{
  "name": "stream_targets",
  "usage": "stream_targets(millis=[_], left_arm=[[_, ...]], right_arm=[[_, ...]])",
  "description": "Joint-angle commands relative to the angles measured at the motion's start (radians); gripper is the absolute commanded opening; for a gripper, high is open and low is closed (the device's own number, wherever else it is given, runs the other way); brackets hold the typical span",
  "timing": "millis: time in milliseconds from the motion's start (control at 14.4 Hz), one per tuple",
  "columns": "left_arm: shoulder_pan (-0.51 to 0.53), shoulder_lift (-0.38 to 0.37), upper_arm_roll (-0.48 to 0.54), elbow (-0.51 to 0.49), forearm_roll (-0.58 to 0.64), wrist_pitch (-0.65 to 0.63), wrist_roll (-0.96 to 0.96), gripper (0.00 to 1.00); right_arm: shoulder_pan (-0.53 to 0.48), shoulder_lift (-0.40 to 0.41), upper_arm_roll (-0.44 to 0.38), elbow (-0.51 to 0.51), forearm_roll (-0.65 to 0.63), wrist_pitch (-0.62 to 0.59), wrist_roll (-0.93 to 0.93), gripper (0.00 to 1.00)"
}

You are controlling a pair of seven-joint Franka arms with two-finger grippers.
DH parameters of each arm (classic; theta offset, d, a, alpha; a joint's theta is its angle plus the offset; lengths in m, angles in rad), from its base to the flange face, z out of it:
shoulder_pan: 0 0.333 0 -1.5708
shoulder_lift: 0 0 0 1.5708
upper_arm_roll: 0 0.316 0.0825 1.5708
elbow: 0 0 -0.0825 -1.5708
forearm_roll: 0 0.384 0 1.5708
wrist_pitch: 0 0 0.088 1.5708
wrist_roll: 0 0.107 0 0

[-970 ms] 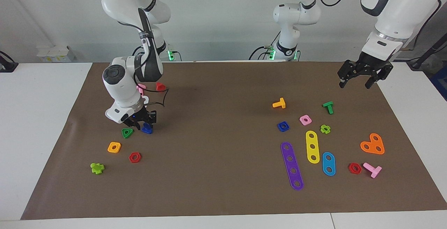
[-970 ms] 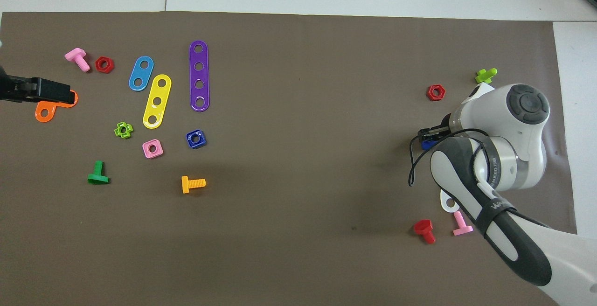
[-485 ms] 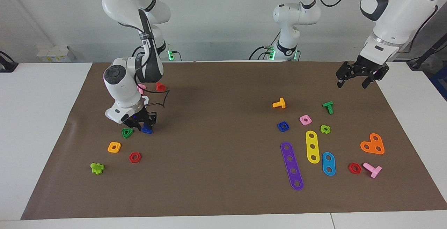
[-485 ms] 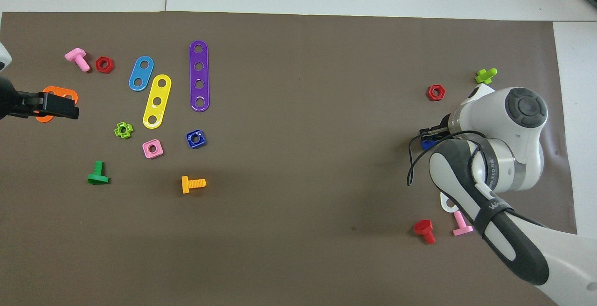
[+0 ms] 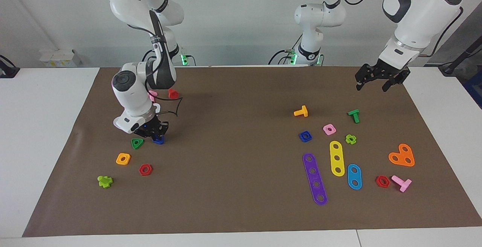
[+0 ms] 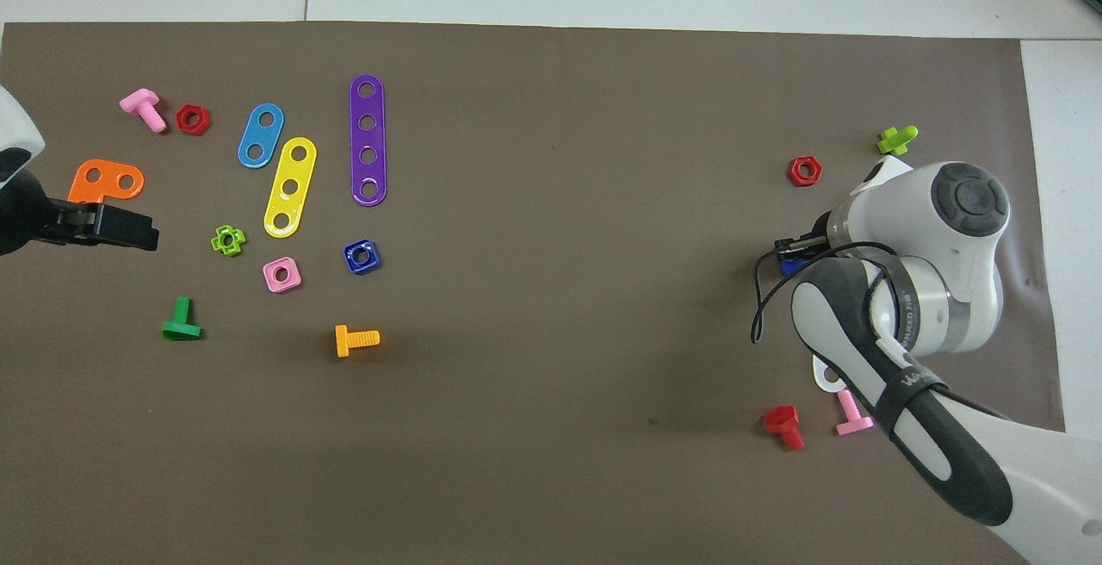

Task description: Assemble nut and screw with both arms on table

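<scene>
One dark blue screw (image 5: pixel 158 139) lay on the tabletop (image 5: pixel 241 186) beside a green triangular nut (image 5: pixel 137 143), clamped by the right tool (image 5: pixel 155 133). One dark blue nut (image 5: pixel 305 136) sat beside one pink nut (image 5: pixel 329 129). The left tool (image 5: pixel 379 80) hung spread apart above the mat's edge.

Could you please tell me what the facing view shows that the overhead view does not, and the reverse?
Only the facing view shows the green triangular nut and orange square nut, plus both arm bases. Only the overhead view shows the whole pink screw near the right arm, whose wrist covers those two nuts. Both show the right tool shut on the dark blue screw, the open left tool, and the dark blue nut.
</scene>
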Motion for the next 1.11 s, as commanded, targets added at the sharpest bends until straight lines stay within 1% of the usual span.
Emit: stream_targets(millis=[0, 139, 208, 416, 554, 693, 831, 900, 1039], left_arm=[[-0.018, -0.022, 0.009, -0.012, -0.005, -0.022, 0.025, 1.00], [-0.009, -0.007, 0.010, 0.036, -0.008, -0.056, -0.022, 1.00], [-0.005, 0.004, 0.012, 0.053, -0.008, -0.065, -0.062, 1.00], [0.002, 0.007, 0.012, 0.062, -0.002, -0.063, -0.085, 1.00], [0.001, 0.005, 0.014, 0.052, -0.002, -0.056, -0.088, 1.00], [0.001, 0.004, 0.014, 0.051, -0.002, -0.083, -0.088, 1.00], [-0.001, -0.002, 0.012, 0.048, -0.002, -0.094, -0.087, 1.00], [-0.001, -0.007, 0.012, 0.036, -0.002, -0.097, -0.087, 1.00], [-0.001, -0.016, 0.012, 0.013, -0.002, -0.085, -0.087, 1.00]], right_arm=[[-0.010, -0.009, 0.008, 0.018, 0.019, 0.000, -0.001, 0.00], [-0.007, -0.029, 0.009, 0.096, 0.019, -0.079, 0.056, 0.00], [-0.006, -0.032, 0.017, 0.157, 0.019, -0.137, 0.094, 0.00], [-0.006, -0.011, 0.073, 0.341, 0.004, -0.277, 0.229, 0.00], [-0.006, 0.024, 0.135, 0.450, -0.002, -0.351, 0.309, 0.00], [-0.006, 0.060, 0.237, 0.519, -0.037, -0.360, 0.462, 0.00], [-0.004, 0.107, 0.360, 0.536, -0.153, -0.354, 0.608, 0.00], [-0.006, 0.136, 0.417, 0.550, -0.189, -0.350, 0.696, 0.00], [0.001, 0.210, 0.498, 0.602, -0.265, -0.336, 0.845, 0.00]])
